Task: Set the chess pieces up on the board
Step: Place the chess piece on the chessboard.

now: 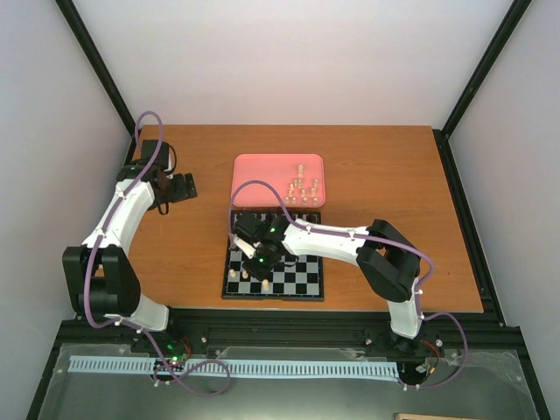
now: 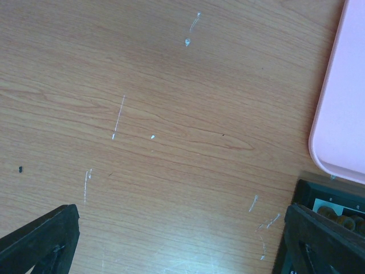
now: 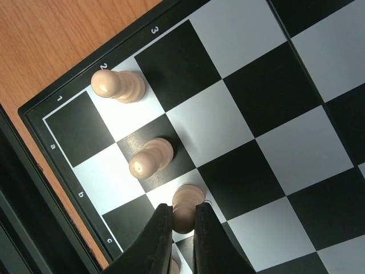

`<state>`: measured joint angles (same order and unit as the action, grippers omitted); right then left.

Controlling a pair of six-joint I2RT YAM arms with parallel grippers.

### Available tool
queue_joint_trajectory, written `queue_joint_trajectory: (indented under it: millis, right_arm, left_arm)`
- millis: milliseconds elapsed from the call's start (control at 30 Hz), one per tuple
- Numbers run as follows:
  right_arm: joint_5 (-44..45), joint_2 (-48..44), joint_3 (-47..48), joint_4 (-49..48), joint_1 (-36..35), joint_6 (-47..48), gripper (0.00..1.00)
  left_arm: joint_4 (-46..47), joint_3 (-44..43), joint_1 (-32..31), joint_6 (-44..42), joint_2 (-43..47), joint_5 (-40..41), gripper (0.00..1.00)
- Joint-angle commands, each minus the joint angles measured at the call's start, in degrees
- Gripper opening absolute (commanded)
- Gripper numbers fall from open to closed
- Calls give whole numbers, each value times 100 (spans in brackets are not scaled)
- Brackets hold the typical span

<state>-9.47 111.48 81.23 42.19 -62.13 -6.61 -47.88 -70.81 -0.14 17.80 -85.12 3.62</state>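
Right wrist: cream pawn [image 3: 186, 197], standing on board [image 3: 274, 142], pinched inside right claw [image 3: 182, 212].

Wooden table [image 1: 385, 175]: board [image 1: 302, 280], pink tray [image 1: 262, 175].

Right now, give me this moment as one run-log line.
right tool: shut on pawn, upright on board | three other pawns stand beside it | left tool: open, over table near pink tray

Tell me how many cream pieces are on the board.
4 cream pieces: one on a2, one on b2, one on d1, one on c2 in the right tool; its arm may hide others.
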Motion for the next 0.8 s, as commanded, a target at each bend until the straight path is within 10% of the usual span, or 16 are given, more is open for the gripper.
queue_joint_trajectory:
  millis: [0, 767]
  right_arm:
    - [-72, 60, -71, -97, -45, 81, 3]
    - [909, -499, 338, 194, 22, 151, 50]
  left_arm:
    - [-15, -217, -43, -27, 36, 61, 100]
    - [-65, -311, -47, -23, 65, 41, 100]
